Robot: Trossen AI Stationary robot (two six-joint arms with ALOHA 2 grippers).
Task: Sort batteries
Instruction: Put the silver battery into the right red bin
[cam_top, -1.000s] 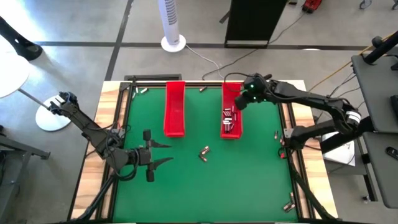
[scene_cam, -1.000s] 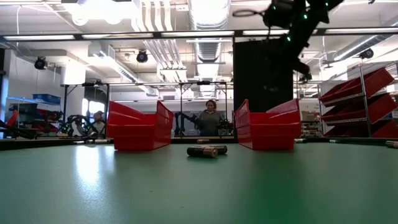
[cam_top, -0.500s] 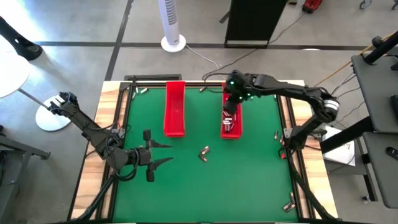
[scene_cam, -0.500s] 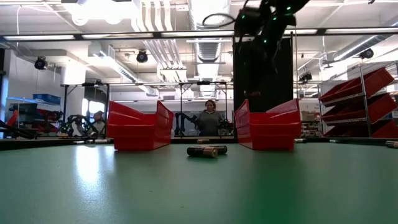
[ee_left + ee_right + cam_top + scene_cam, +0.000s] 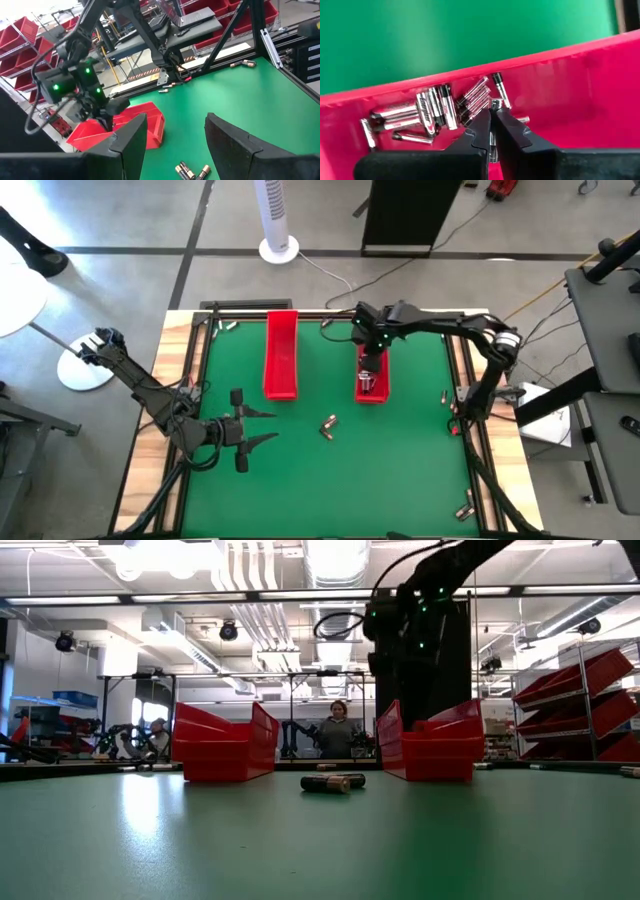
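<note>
My right gripper (image 5: 492,111) hangs over the right red tray (image 5: 372,392), pointing steeply down and shut on a thin silvery battery. Several batteries (image 5: 430,117) lie heaped on that tray's floor, near its front end (image 5: 367,380). The left red tray (image 5: 281,355) stands beside it. Three batteries (image 5: 328,425) lie close together on the green mat in front of the trays, also seen in the low view (image 5: 333,782). My left gripper (image 5: 262,426) waits open at the near left, level, with nothing between its fingers. My right gripper pinches a thin battery between its two fingers. The battery lies along the fingers, and only its silvery end (image 5: 495,104) shows at their tips. The fingers come from above, slanting down. The battery hangs clear above the tray's floor and the heap there.
Loose batteries lie along the table's frame: at the far left (image 5: 228,326), far middle (image 5: 325,323), right edge (image 5: 445,395) and near right corner (image 5: 465,505). The green mat (image 5: 330,480) is bare in front. A person (image 5: 338,732) stands in the room beyond.
My right gripper has shifted a little to the left and sunk down. It has tipped from slanting to pointing steeply down, and now hangs over the right red tray. It has stayed shut.
</note>
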